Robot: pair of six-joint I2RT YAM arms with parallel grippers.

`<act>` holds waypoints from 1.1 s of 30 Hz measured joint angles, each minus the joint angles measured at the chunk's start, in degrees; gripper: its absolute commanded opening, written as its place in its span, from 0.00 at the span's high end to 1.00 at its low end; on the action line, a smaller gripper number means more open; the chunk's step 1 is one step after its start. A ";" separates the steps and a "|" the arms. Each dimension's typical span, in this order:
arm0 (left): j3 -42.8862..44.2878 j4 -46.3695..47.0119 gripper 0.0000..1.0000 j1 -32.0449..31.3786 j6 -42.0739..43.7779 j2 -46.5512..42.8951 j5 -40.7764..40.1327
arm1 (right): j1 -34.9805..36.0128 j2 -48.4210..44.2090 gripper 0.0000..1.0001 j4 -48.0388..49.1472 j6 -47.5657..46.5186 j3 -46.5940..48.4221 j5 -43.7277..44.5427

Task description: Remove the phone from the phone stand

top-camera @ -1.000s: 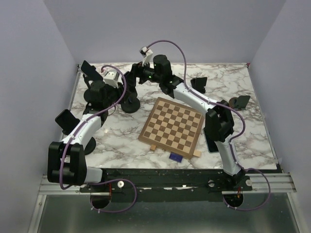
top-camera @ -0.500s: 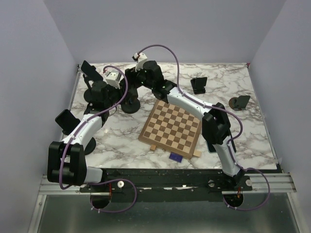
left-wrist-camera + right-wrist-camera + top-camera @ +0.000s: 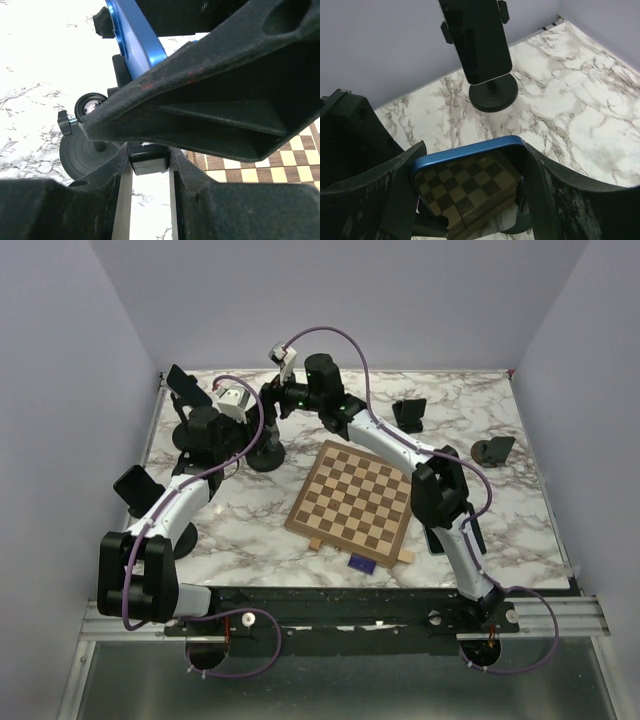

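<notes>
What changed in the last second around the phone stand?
The right arm swung left, further over the phone stand. The right end effector appears closed on the blue phone. It closed within the last second. The left arm, the left end effector gripping the phone stand, and the chessboard stayed put.

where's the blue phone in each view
top: back left of centre, where the left pincer and right pincer meet above the stand; too covered to make out.
left wrist: the phone is a blue edge slanting at the top.
right wrist: bottom centre, in the right pincer.
shared landmark: chessboard, centre in top, lower right in left wrist, mirrored in the screen in right wrist.
</notes>
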 measured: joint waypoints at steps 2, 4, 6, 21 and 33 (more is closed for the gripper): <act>0.00 -0.26 0.94 0.22 0.28 -0.04 -0.17 | -0.57 1.18 0.99 0.07 0.09 1.49 -3.45; 0.00 -0.39 0.90 0.20 0.52 -0.15 -0.28 | -1.18 1.36 0.99 0.31 0.63 1.64 -5.99; 0.00 -0.70 0.85 0.13 0.72 -0.35 -0.46 | -1.66 1.38 0.99 1.22 1.33 1.27 -7.78; -0.92 -7.21 0.01 -1.86 2.12 -12.31 -2.29 | -1.25 1.38 0.99 5.38 10.23 -0.98 -13.60; -0.79 -10.05 0.43 -4.85 4.66 -19.41 -9.94 | -0.98 -0.24 0.99 9.49 14.60 -4.96 -10.47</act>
